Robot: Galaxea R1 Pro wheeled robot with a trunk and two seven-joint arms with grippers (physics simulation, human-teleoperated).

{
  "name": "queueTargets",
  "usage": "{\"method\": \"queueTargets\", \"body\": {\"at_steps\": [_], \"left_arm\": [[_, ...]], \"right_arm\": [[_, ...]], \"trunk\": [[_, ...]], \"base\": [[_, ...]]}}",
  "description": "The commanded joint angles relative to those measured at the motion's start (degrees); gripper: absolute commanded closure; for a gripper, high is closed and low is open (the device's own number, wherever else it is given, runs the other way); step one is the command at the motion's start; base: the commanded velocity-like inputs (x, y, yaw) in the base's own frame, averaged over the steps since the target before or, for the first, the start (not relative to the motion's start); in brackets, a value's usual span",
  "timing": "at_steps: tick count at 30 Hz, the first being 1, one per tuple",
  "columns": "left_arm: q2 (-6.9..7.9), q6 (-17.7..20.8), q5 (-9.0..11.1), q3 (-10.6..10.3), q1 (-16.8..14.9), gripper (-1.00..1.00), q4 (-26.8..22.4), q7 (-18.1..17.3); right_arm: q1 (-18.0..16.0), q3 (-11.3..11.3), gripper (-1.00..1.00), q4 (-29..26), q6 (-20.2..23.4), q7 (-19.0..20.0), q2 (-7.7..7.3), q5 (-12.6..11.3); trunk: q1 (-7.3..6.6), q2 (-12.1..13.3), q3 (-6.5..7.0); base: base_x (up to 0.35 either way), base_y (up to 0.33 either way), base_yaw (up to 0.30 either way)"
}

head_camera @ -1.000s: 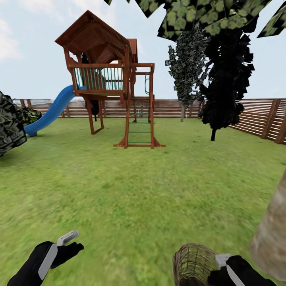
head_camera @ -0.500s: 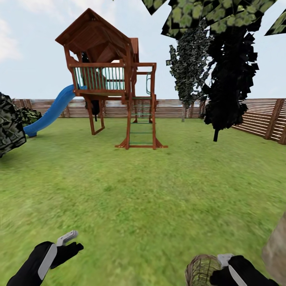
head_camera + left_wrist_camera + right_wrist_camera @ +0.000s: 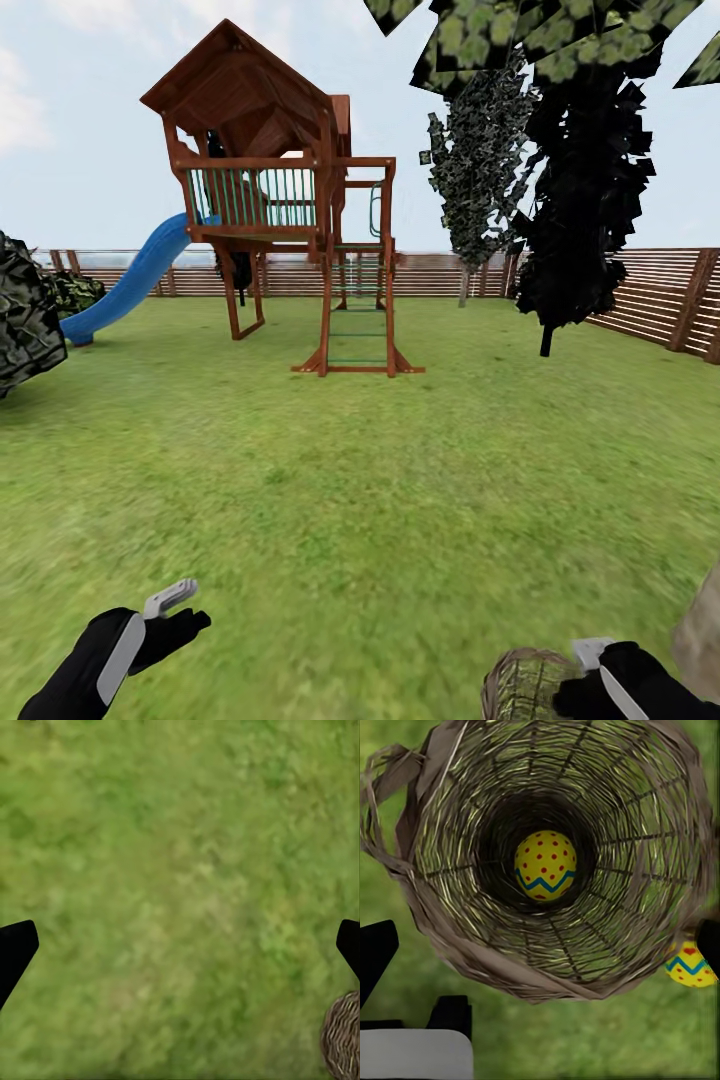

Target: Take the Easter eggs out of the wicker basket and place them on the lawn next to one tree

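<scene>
Lower in view now, wicker basket [image 3: 562, 862] holds one Easter egg [image 3: 545, 865].

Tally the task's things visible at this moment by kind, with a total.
Easter eggs: 2, one deep inside the basket, one outside past its rim
Wicker basket: 1
Tree trunk, pale, at the head view's right edge: 1
Grippers: 2, left, right
Total: 6
</scene>
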Motion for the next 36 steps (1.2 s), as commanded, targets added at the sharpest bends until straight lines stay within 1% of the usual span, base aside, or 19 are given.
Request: {"method": "queueTargets", "body": {"at_steps": [1, 3, 6, 8, 17, 21, 24, 27, 36], "left_arm": [[-0.02, 0.27, 0.30, 0.10, -0.03, -1.00, -0.06, 0.12], [-0.02, 0.21, 0.30, 0.10, -0.03, -1.00, -0.06, 0.10], [-0.02, 0.16, 0.32, 0.11, -0.03, -1.00, -0.06, 0.09], [-0.02, 0.17, 0.32, 0.11, -0.03, -1.00, -0.06, 0.09], [-0.02, 0.13, 0.38, 0.15, -0.03, -1.00, -0.06, 0.09], [0.01, -0.78, 0.45, 0.19, -0.03, -1.00, -0.10, 0.05], [-0.40, -0.94, 0.32, 0.06, -0.03, -1.00, 0.04, 0.04], [-0.82, -1.01, 0.25, 0.09, -0.05, -1.00, 0.25, 0.08], [-0.98, -1.02, 0.23, 0.08, -0.05, -1.00, 0.29, 0.09]], "right_arm": [[-0.05, 0.18, -1.00, -0.06, 0.21, 0.30, -0.22, 0.32], [-0.05, 0.18, -1.00, -0.06, 0.20, 0.31, -0.53, 0.34], [-0.04, 0.18, -1.00, -0.06, 0.21, 0.31, -1.59, 0.35], [-0.04, 0.18, -1.00, -0.06, 0.21, 0.31, -1.84, 0.35], [-0.05, 0.18, -1.00, -0.06, 0.24, 0.31, -1.98, 0.26], [-0.05, 0.18, -1.00, -0.06, 0.29, 0.31, -1.98, 0.20], [-0.05, 0.18, -1.00, -0.06, 0.30, 0.31, -1.98, 0.18], [-0.05, 0.18, -1.00, -0.06, 0.30, 0.31, -1.98, 0.17], [-0.05, 0.18, -1.00, -0.06, 0.30, 0.31, -2.06, 0.15]], "trunk": [[0.00, -0.04, -0.07], [0.00, -0.04, -0.07], [0.00, -0.04, -0.07], [0.00, -0.04, -0.07], [0.00, -0.04, -0.07], [0.00, -0.04, -0.07], [0.00, -0.04, -0.07], [0.00, -0.04, -0.07], [0.00, -0.04, -0.07]], "base": [[0.000, 0.000, 0.000], [0.000, 0.000, 0.000], [0.000, 0.000, 0.000], [0.000, 0.000, 0.000], [0.000, 0.000, 0.000], [0.000, 0.000, 0.000], [0.016, 0.000, 0.000], [0.216, 0.000, 0.000], [0.331, 0.000, 0.000]]}}
